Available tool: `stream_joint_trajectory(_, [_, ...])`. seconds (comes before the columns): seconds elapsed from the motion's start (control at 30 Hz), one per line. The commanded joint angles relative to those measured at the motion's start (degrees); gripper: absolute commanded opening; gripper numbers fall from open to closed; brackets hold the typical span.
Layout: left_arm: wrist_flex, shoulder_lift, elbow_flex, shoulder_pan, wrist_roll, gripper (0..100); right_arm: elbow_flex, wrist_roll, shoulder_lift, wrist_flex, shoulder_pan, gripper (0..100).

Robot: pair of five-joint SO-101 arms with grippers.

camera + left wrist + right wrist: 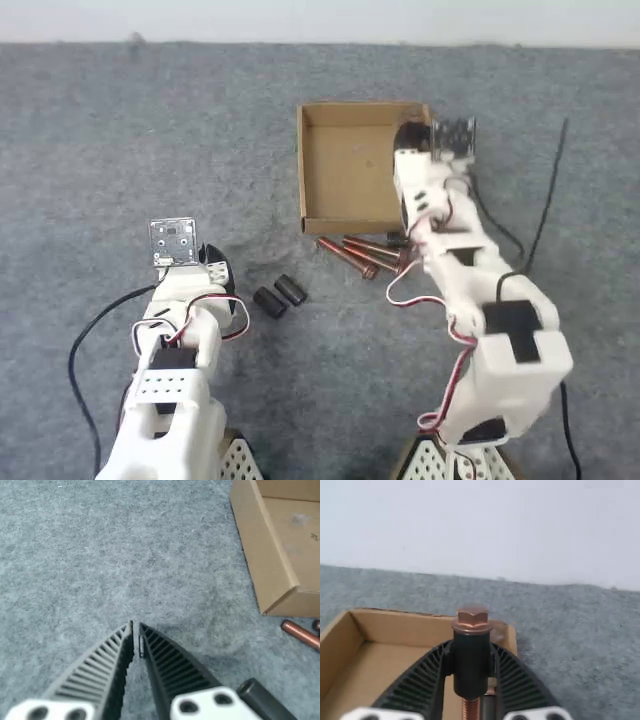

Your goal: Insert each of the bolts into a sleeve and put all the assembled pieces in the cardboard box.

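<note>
1. at the rim of the cardboard box [395, 622], the sleeved bolt [471, 655] sits clenched in the right end effector [470, 647].
2. best moved inward over the box floor and lowered before letting go, i judge.
3. the left end effector [135, 626], closed on nothing, hangs above the worktop [100, 555] near two loose sleeves [280, 295].

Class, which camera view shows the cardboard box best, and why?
The high view: it shows the cardboard box whole, its outline and floor. The left wrist view catches one corner; the right wrist view shows part of its inside behind the right gripper, shut on a sleeved bolt.
</note>
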Motion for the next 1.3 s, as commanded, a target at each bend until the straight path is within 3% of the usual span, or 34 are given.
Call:
stream_joint_trajectory(0.0, [-0.09, -2.11, -0.66, -0.18, -0.53, 1, -12.22, 0.26, -8.22, 21.49, 0.40, 0.6])
stream_joint_trajectory(0.43, [-0.09, -2.11, -0.66, -0.18, -0.53, 1, -44.22, 0.26, 2.15, 63.87, 0.31, 0.6])
stream_joint_trajectory(0.63, [-0.09, -2.11, -0.66, -0.18, -0.53, 1, -58.64, 0.26, 10.24, 77.93, 0.31, 0.6])
stream_joint_trajectory(0.9, [-0.09, -2.11, -0.66, -0.18, -0.53, 1, -66.99, 0.26, 17.54, 87.69, -0.92, 0.6])
stream_joint_trajectory(1.27, [-0.09, -2.11, -0.66, -0.18, -0.53, 1, -66.81, 0.26, 23.43, 88.13, -4.26, 0.6])
